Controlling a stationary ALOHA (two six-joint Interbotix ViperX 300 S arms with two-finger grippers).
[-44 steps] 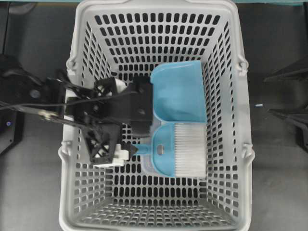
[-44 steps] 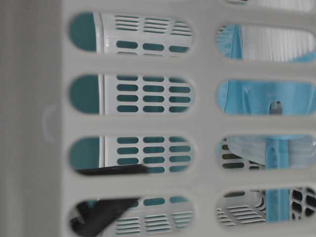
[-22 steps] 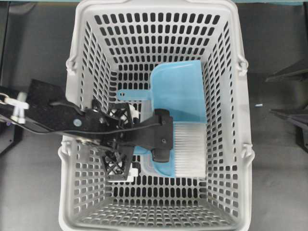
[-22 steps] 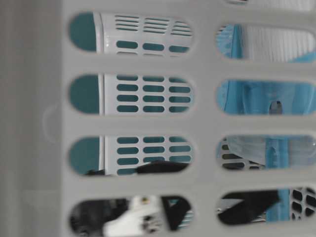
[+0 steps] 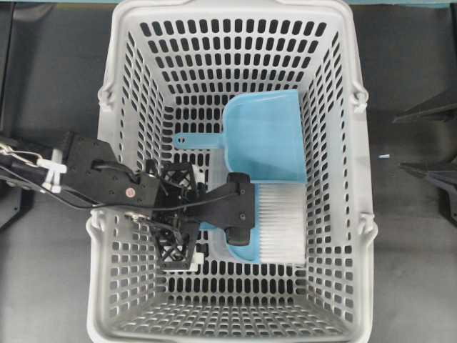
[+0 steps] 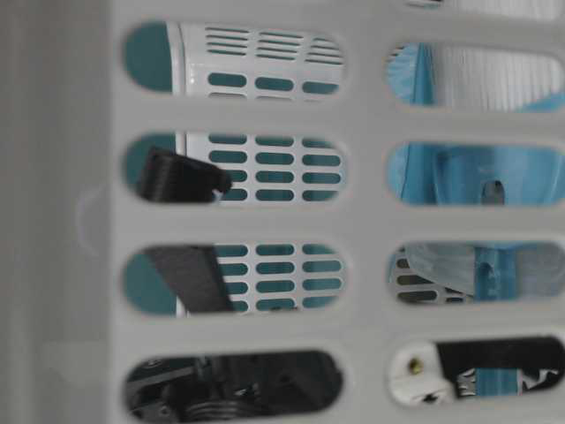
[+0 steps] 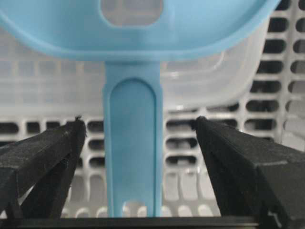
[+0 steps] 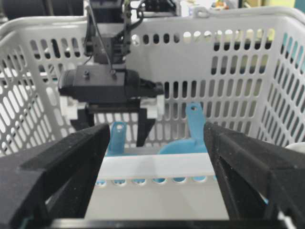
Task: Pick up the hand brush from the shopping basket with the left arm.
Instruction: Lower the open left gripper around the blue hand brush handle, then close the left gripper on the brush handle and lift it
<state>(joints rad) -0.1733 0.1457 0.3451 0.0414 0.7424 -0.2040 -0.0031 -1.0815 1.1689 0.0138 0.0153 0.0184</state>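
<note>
Straddling brush handle (image 7: pixel 132 162), wrist-view only

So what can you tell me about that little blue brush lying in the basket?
The hand brush is light-blue plastic with a rounded back, a fan of white bristles and a thin flat handle. It lies on a clear plastic item in the shopping basket, just below the dustpan. The open left gripper straddles its handle without touching it.
</note>
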